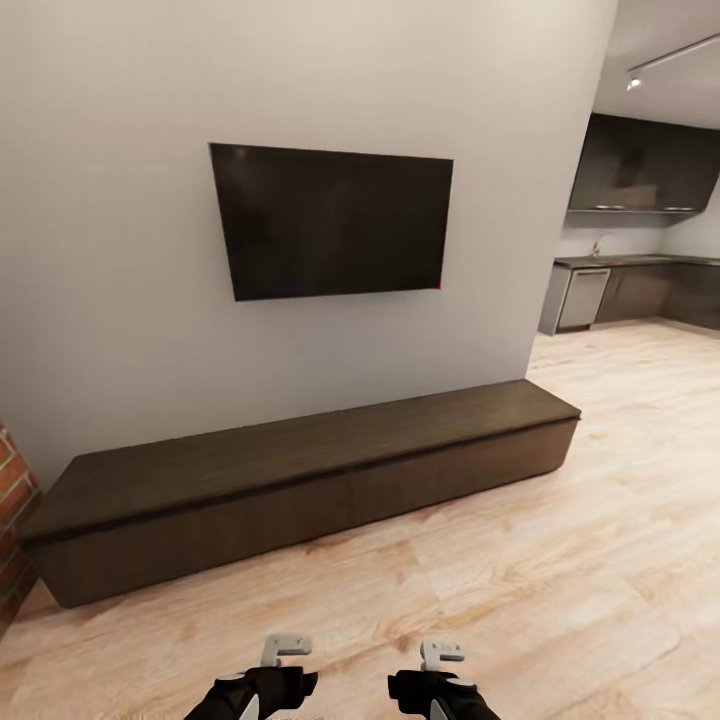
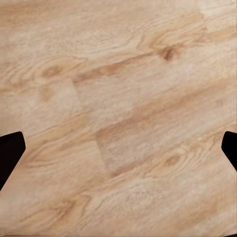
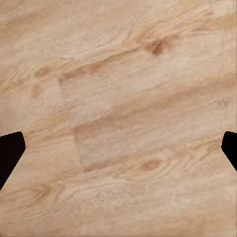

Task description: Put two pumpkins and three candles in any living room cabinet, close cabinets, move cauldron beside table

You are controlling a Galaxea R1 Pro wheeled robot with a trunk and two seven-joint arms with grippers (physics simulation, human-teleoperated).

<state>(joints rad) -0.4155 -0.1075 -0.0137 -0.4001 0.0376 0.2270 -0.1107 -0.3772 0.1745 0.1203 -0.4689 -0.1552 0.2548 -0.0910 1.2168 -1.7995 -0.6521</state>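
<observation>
The cabinet (image 1: 300, 480), a long low dark-brown unit, stands against the grey wall ahead of me, and its flat fronts sit flush and closed. Nothing rests on its top. The pumpkins, candles, cauldron and table are out of view. My left gripper (image 1: 286, 650) and right gripper (image 1: 441, 655) hang low over the wooden floor, well short of the cabinet. In the left wrist view, the left gripper (image 2: 118, 153) has its dark fingertips (image 2: 10, 153) wide apart over bare planks. The right gripper (image 3: 118, 153) looks the same, open and holding nothing.
A black TV (image 1: 333, 220) hangs on the wall above the cabinet. A brick wall edge (image 1: 12, 520) stands at the far left. To the right, light wooden floor (image 1: 620, 480) runs to a kitchen with dark grey cupboards (image 1: 640, 290).
</observation>
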